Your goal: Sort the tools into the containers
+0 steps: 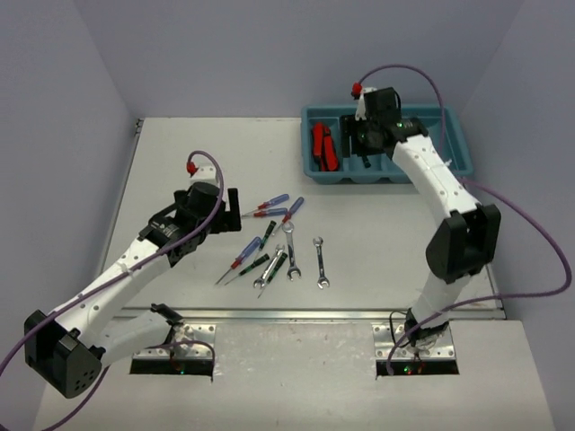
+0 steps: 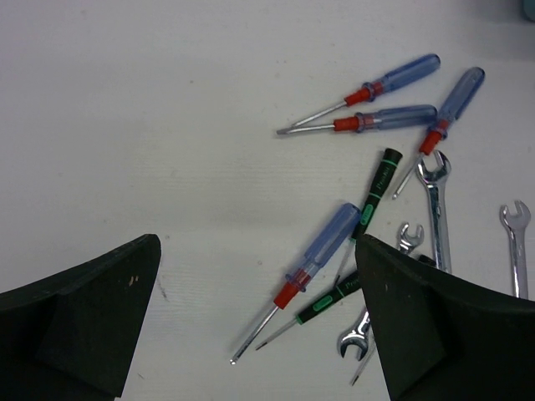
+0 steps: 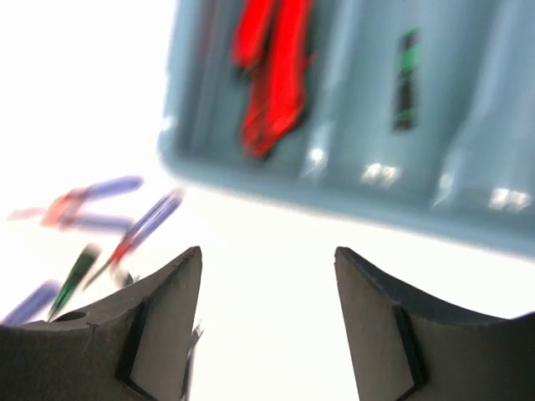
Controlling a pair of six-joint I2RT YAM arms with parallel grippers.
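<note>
Open jaws, four blue screwdrivers point(image 2: 334, 238), three wrenches point(image 2: 438, 221)

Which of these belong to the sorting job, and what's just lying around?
Job:
tray
red knives
blue screwdrivers
green-black screwdrivers
wrenches

Not the job:
purple cables
metal base plates

White tabletop point(image 1: 207, 162), pale lavender walls point(image 1: 225, 54) on three sides
</note>
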